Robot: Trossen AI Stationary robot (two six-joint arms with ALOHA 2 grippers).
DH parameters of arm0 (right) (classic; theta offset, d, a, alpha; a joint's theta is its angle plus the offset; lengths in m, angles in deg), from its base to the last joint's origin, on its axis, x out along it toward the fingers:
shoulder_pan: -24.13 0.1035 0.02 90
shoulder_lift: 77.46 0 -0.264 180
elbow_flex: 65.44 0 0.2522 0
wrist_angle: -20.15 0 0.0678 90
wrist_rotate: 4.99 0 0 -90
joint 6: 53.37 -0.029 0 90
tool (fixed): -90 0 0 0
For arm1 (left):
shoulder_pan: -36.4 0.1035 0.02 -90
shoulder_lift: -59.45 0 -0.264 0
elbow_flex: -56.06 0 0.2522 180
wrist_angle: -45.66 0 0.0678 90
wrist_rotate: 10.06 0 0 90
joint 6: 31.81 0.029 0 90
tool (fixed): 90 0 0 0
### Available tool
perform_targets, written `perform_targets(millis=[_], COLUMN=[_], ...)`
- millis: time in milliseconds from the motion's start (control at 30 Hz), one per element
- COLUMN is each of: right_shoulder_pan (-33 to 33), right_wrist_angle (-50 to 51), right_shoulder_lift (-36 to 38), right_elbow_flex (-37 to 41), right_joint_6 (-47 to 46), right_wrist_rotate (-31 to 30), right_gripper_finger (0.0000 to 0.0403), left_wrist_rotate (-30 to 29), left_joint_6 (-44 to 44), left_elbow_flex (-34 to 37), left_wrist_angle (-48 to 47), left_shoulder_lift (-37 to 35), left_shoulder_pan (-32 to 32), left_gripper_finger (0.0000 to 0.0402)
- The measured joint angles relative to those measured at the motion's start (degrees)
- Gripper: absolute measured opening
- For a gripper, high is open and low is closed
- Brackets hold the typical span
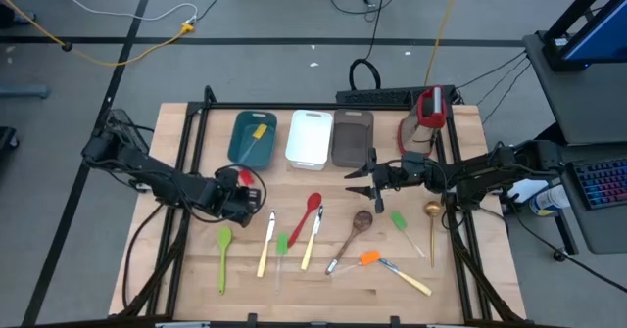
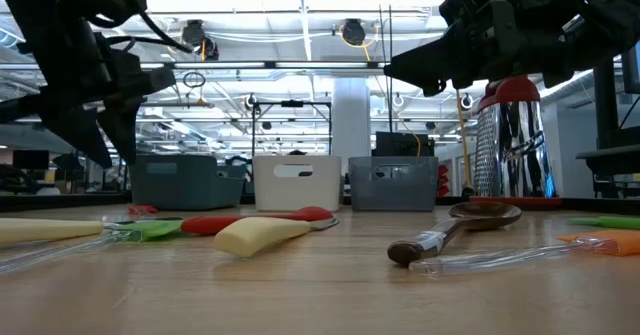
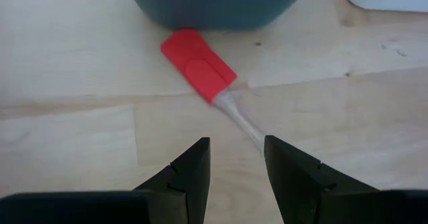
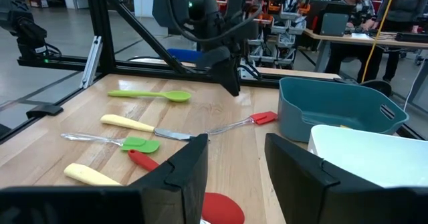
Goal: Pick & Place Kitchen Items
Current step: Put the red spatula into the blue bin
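Above the clear handle of the red spatula point(image 3: 198, 65), the left gripper point(image 3: 235, 160) hangs with jaws parted and empty, the spatula's blade lying just in front of the teal tray point(image 1: 252, 138). Right gripper point(image 1: 359, 179) hovers open and empty before the grey-brown tray point(image 1: 352, 139), while the remaining utensils, among them the green spoon point(image 1: 223, 253) and wooden spoon point(image 1: 357, 226), lie scattered across the table point(image 1: 323, 289).

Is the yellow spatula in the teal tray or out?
In: the yellow spatula lies inside the teal tray.
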Motion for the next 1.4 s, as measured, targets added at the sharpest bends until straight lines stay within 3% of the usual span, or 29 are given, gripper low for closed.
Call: perform_targets(millis=[267, 567, 1033, 1400], right_shoulder_pan=[0.0, 0.0, 0.0, 0.0], right_wrist_angle=[0.0, -0.01, 0.0, 0.0], right_shoulder_lift=[0.0, 0.0, 0.0, 0.0], right_elbow_flex=[0.0, 0.0, 0.0, 0.0], right_joint_6=[0.0, -0.13, 0.0, 1.45], right_wrist_rotate=[-0.01, -0.01, -0.01, -0.01], right_gripper_finger=[0.0141, 0.0141, 0.0141, 0.0141], left_wrist_rotate=[-1.55, -1.83, 1.69, 1.7], left_joint_6=[-1.98, -0.7, 3.38, 2.57], left_elbow_flex=[3.04, 6.79, 7.54, 7.54], left_wrist_angle=[5.21, 12.58, 12.98, 14.32], left_shoulder_lift=[0.0, 0.0, 0.0, 0.0], left_shoulder_pan=[0.46, 6.36, 14.85, 17.12], left_gripper_finger=[0.0145, 0.0145, 0.0145, 0.0145])
